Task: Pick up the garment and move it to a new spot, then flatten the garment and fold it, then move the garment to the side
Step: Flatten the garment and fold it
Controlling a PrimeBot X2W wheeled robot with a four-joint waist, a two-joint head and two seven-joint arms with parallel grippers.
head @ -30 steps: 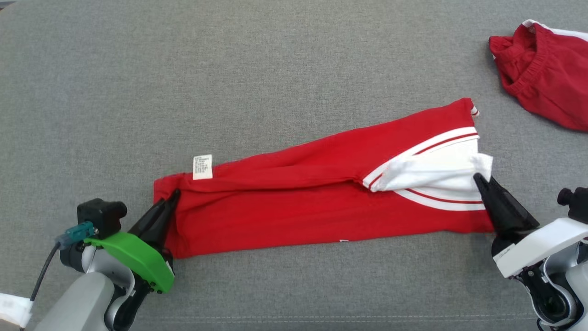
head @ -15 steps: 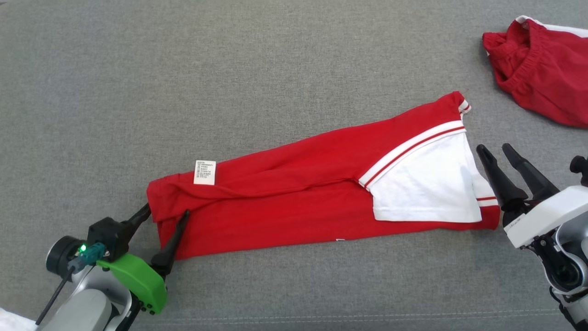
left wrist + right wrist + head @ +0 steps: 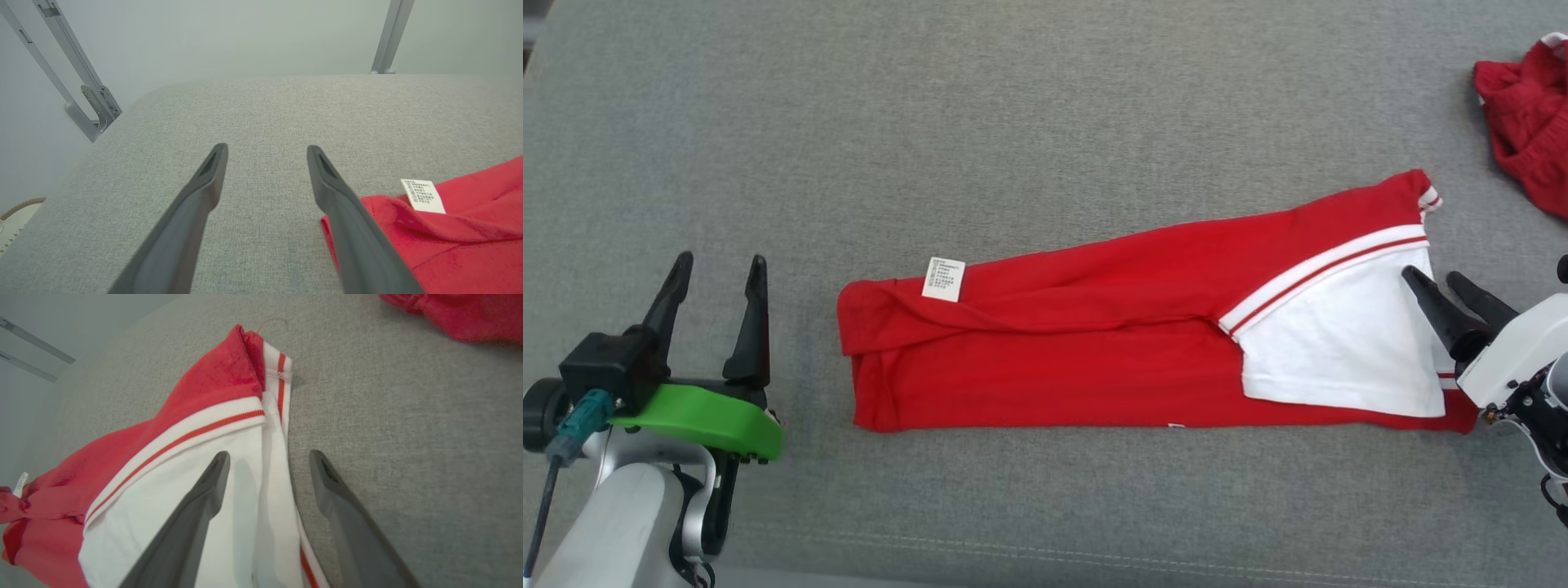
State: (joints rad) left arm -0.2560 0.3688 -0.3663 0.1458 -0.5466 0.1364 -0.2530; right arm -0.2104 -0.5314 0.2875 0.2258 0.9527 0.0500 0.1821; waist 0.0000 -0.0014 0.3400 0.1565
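Note:
The garment is red with a white striped end and a small white label. It lies folded into a long strip across the grey surface. My left gripper stands open and empty to the left of the strip's red end, apart from it. In the left wrist view that end lies beside the right finger. My right gripper is open at the white end, one finger over the white cloth, the other over the grey surface, nothing held.
A second crumpled red garment lies at the far right edge; it also shows in the right wrist view. The grey padded surface stretches wide behind the strip. Its left edge and metal frame bars appear in the left wrist view.
Both grippers let go of the garment's ends and opened. The left one drew back to the left, off the cloth. The white flap dropped flat. The camera shifted too.

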